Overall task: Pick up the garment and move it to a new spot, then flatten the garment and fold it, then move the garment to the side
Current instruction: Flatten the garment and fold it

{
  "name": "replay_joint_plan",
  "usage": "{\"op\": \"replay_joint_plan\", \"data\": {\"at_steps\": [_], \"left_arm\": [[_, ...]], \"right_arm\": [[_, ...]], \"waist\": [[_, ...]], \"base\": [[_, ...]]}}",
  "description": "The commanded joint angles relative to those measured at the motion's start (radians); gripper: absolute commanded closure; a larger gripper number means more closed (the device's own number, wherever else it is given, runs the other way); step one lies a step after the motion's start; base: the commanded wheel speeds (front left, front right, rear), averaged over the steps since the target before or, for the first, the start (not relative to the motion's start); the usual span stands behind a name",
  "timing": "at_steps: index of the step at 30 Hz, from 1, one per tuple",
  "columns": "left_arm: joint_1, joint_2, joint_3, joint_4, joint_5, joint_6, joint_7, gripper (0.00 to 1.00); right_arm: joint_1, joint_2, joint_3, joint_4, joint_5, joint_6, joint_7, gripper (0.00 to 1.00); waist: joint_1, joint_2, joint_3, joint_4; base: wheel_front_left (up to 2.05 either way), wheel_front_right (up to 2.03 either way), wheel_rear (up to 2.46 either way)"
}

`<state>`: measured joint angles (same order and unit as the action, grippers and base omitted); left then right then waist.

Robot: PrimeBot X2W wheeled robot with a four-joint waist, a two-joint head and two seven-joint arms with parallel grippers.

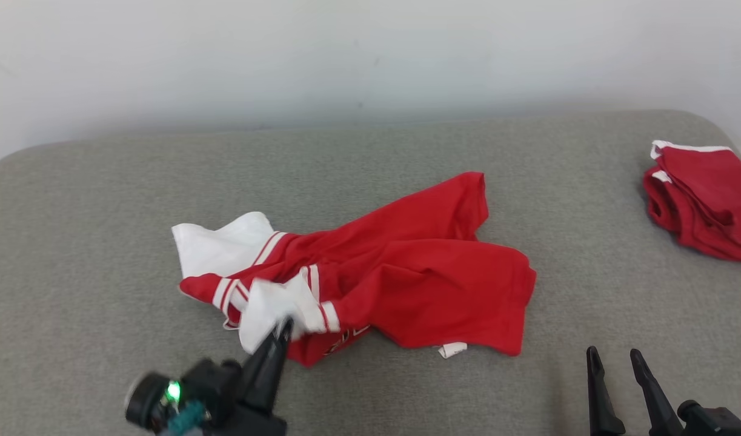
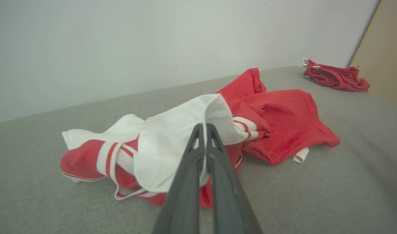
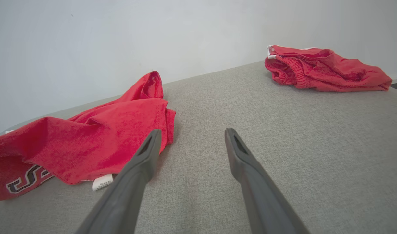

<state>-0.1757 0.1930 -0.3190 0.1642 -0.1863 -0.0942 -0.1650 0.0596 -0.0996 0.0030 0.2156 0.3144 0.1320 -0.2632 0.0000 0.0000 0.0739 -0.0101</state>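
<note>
The red garment (image 1: 406, 266) with white, stripe-trimmed sleeves lies crumpled at the middle of the grey fabric surface (image 1: 103, 200).

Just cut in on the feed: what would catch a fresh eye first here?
A crumpled red-and-white garment lies at the centre of the grey cushion, the left pincer shut on its white part. A red bundle sits at the far right; the right pincer hovers open at lower right.

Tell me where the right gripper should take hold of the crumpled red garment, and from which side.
Probably best to grip the red hem corner nearest the right gripper, coming in low from the robot's right. That edge of the garment lies flat and exposed, away from the bunched folds, opposite the white sleeve pinched by the left gripper.
</note>
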Motion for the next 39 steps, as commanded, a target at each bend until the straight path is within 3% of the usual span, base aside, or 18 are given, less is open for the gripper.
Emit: {"op": "replay_joint_plan", "data": {"at_steps": [1, 10, 19, 20, 21, 22, 31, 39], "left_arm": [[0.057, -0.003, -0.01, -0.039, -0.013, 0.005, 0.02, 1.0], [0.353, -0.02, -0.037, -0.174, -0.064, 0.07, 0.085, 1.0], [0.468, -0.044, -0.074, -0.11, -0.099, 0.079, 0.096, 1.0], [0.46, -0.045, -0.075, -0.107, -0.094, 0.08, 0.084, 0.64], [0.451, -0.045, -0.076, -0.108, -0.091, 0.079, 0.072, 0.04], [0.438, -0.046, -0.074, -0.117, -0.089, 0.076, 0.061, 0.0], [0.239, 0.031, -0.003, -0.323, -0.056, 0.066, 0.095, 0.0], [-0.027, 0.097, 0.096, -0.311, -0.072, 0.052, 0.172, 0.0]], "right_arm": [[0.01, 0.004, -0.002, -0.001, 0.001, -0.002, -0.002, 0.0], [0.014, 0.006, -0.009, -0.008, -0.006, -0.002, -0.002, 0.0], [0.016, -0.003, -0.008, -0.002, 0.003, -0.002, -0.002, 0.0], [0.016, -0.003, -0.006, -0.001, 0.003, -0.002, -0.002, 0.0], [0.016, -0.004, -0.005, 0.0, 0.004, -0.002, -0.002, 0.0], [0.017, -0.005, -0.006, 0.002, 0.005, -0.002, -0.002, 0.0], [0.003, -0.002, -0.005, 0.009, 0.007, -0.002, -0.002, 0.0], [-0.028, 0.006, 0.002, 0.014, 0.008, -0.002, -0.002, 0.0]], "waist": [[0.0, 0.0, -0.027, 0.049], [0.0, 0.0, -0.022, 0.097], [0.0, 0.0, -0.021, 0.106], [0.0, 0.0, -0.023, 0.106], [0.0, 0.0, -0.026, 0.106], [0.0, 0.0, -0.028, 0.107], [0.0, 0.0, -0.032, 0.087], [0.0, 0.0, 0.005, 0.009]], "base": [[0.0, 0.0, 0.0], [0.0, 0.0, 0.0], [0.0, 0.0, 0.0], [0.0, 0.0, 0.0], [0.0, 0.0, 0.0], [0.0, 0.0, 0.0], [0.0, 0.0, 0.0], [0.0, 0.0, 0.0]]}}
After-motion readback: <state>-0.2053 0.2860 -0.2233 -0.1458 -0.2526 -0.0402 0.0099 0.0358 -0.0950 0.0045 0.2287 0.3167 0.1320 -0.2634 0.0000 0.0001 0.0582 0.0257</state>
